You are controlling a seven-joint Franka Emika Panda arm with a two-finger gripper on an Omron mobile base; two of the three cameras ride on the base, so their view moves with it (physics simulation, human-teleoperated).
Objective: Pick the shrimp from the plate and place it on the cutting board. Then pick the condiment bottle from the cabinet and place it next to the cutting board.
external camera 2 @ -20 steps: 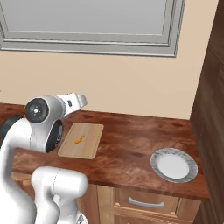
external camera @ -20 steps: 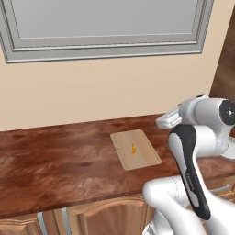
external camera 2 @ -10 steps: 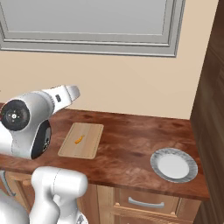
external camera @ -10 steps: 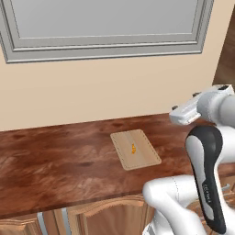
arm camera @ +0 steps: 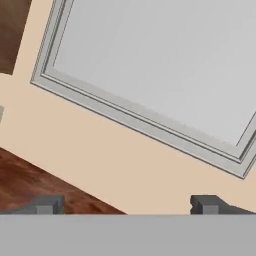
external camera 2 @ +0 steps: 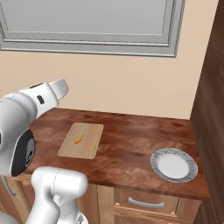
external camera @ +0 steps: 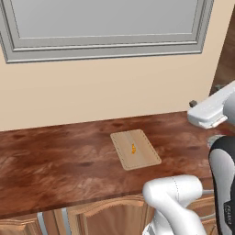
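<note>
In the left base view, a brown wooden tabletop (external camera: 59,170) is seen running under a beige wall, with a grey-framed window (external camera: 105,27) set above it. Near the middle of the tabletop the cutting board (external camera: 135,149) is laid flat, and the shrimp (external camera: 133,148) is seen lying on it, close to the board's centre. Further right, the white arm is raised above the tabletop's right end, with a small dark tip showing at its leftward-pointing end.

In the right base view, the arm's hand is seen at the upper left, lifted well above the board. The cutting board (external camera 2: 82,140) lies to the left on the tabletop with the shrimp (external camera 2: 78,140) on it. Well apart to the right, near the front edge, the plate (external camera 2: 174,165) is set, its white centre bare. At the far right edge a tall panel of dark brown wood (external camera 2: 210,109) is seen.

In the hand view, the gripper (arm camera: 126,205) is seen with its jaws spread wide and nothing between them, pointed at the wall and the window frame.
</note>
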